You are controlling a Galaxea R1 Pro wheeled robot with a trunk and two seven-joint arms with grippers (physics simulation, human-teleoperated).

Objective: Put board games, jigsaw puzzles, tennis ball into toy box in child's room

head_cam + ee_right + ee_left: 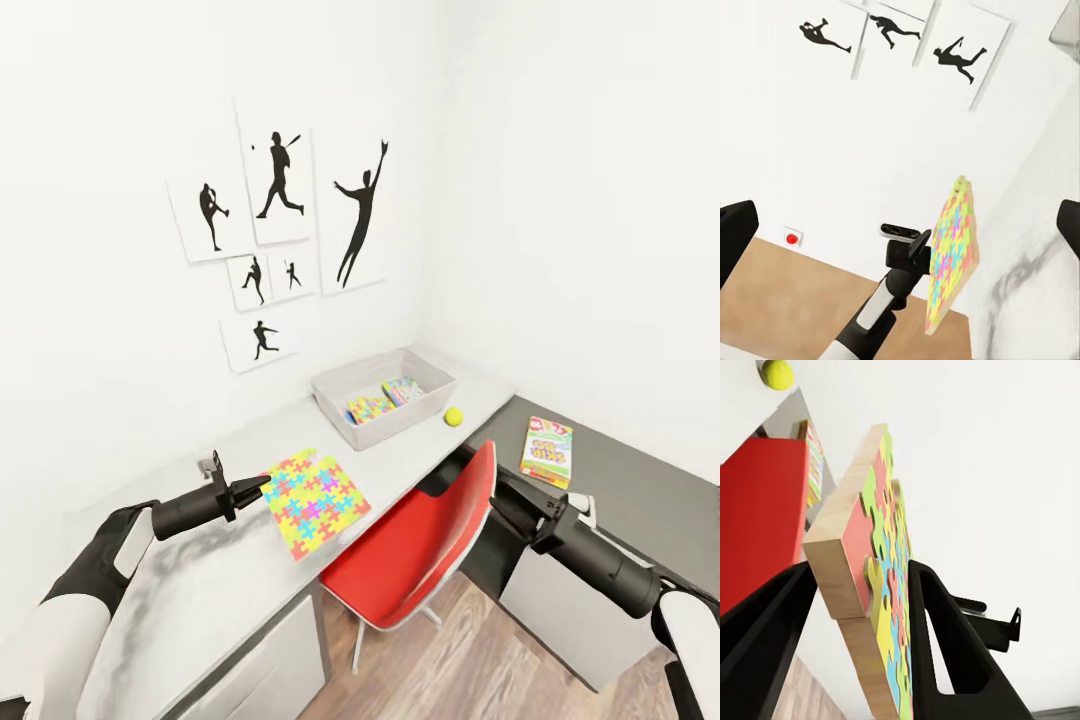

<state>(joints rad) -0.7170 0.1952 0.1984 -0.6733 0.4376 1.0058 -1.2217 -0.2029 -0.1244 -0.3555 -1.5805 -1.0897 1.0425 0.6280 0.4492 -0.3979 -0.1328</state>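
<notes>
1. My left end effector [262, 485] is closed on the near-left edge of a jigsaw puzzle [312, 500]; in the left wrist view its two black fingers [945, 637] clamp the wooden slab's thickness, one on each face.
2. The jigsaw puzzle hangs out from that grip over the counter [240, 570], tilted. I cannot tell whether its far edge touches the top.
3. My right end effector [500, 497] sits behind the back of the red chair [425, 545]. In the right wrist view its fingers stand wide apart with nothing between them.
4. The toy box [383, 396] stands farther along the counter to the right, against the wall, with what look like another puzzle and a game box already inside. The tennis ball [454, 416] lies on the counter just right of it.
5. One board game [547, 452] rests on the dark lower cabinet [640, 500], further right.
6. Risks, as I judge them:
   - I hold only one edge, so the long overhang could pivot or slip out on a fast swing.
   - A low carry could catch the toy box's near wall and shove the box.
   - Releasing too high might bounce the puzzle off the contents.
   - A wide sweep could set the tennis ball rolling off the counter.
</notes>
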